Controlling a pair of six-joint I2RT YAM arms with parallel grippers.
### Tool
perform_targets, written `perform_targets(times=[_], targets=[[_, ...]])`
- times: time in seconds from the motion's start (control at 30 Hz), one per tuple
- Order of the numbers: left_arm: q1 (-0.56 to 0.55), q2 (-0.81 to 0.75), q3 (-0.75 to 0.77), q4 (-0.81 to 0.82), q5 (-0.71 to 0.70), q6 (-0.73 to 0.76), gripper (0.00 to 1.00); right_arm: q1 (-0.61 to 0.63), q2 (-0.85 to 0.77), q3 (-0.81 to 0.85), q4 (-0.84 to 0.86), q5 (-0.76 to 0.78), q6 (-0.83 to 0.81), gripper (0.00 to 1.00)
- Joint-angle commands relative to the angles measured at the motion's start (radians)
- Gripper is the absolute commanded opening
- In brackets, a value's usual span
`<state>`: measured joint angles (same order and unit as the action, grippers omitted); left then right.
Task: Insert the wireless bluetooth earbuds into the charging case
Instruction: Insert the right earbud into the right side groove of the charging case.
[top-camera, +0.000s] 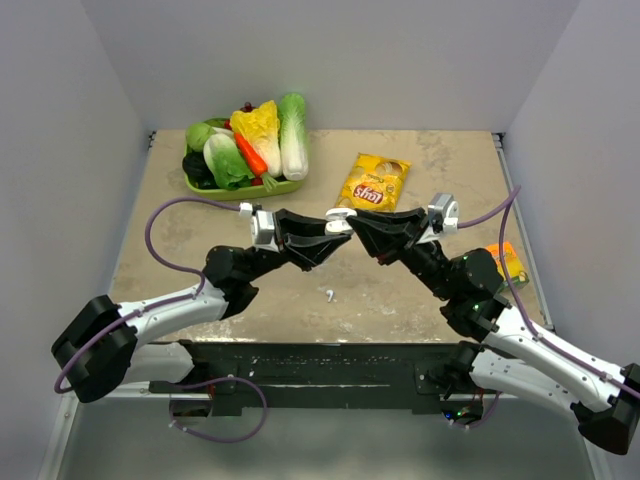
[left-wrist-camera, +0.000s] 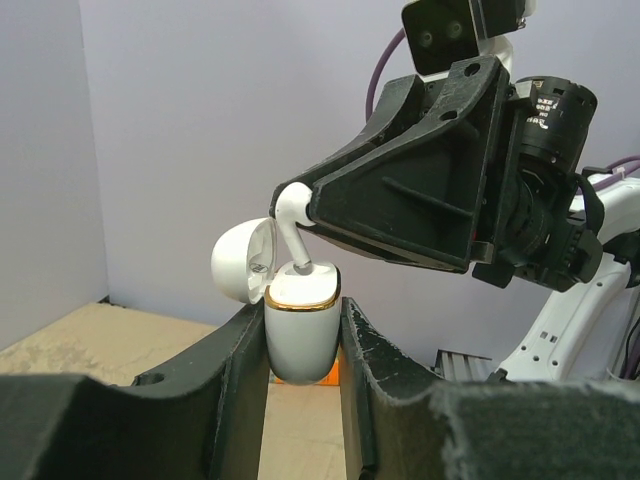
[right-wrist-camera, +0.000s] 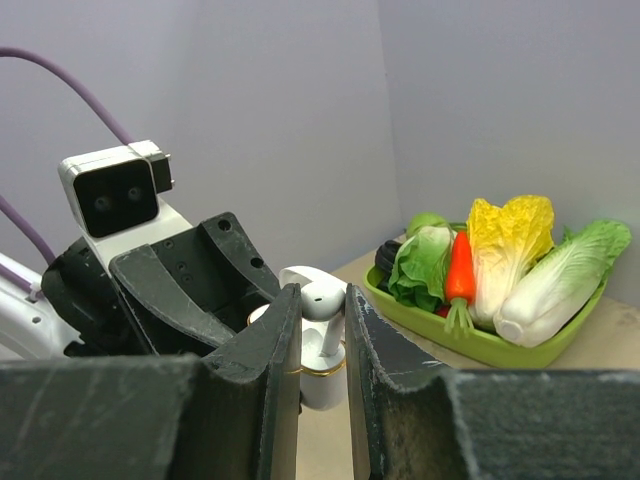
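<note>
Where your two grippers meet above the table, a white earbud with a rounded head and a short stem stands stem-down over the charging case. The stem's tip is at the case's mouth, and you cannot tell how deep it sits. The case is a small white capsule with a thin gold band round its rim. It stands upright, with its lid flipped open to the side away from the right gripper.

Your right gripper is pinched on the earbud near its head, the two dark fingers nearly together with only the bud between them. It reaches in from above and to one side of the case. Your left gripper is clamped on the case's lower body, one finger flat against each side, with the gold rim and the open lid above the fingertips. The two grippers stand nose to nose, their tips almost touching.

A second earbud, also white, lies loose on the table below the meeting grippers, on the side toward the arm bases, and neither gripper touches it. Beyond the left gripper sits a green tray of vegetables. A yellow chip bag lies beyond the right gripper's tip, and a small orange box sits out past its wrist near the table's edge
</note>
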<state>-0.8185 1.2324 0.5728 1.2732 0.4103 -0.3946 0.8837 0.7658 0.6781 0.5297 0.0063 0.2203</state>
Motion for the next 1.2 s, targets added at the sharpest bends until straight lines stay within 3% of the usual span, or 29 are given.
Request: perform_targets(times=[0.0,0.77,0.93,1.17], targets=[[0.004,0.001,0.056,0.624,-0.028,-0.026,0.0,0.003,0.0,-0.012,0.035,0.027,-0.01,0.0],[0.004,0.009,0.068,0.624,-0.041,-0.027,0.0,0.006,0.006,-0.031,0.001,0.027,-0.01,0.0],[0.004,0.012,0.068,0.624,-0.042,-0.027,0.0,0.006,-0.006,-0.026,-0.023,0.041,-0.001,0.19],[0.004,0.013,0.065,0.624,-0.039,-0.029,0.0,0.006,-0.01,-0.005,-0.051,0.052,-0.002,0.31]])
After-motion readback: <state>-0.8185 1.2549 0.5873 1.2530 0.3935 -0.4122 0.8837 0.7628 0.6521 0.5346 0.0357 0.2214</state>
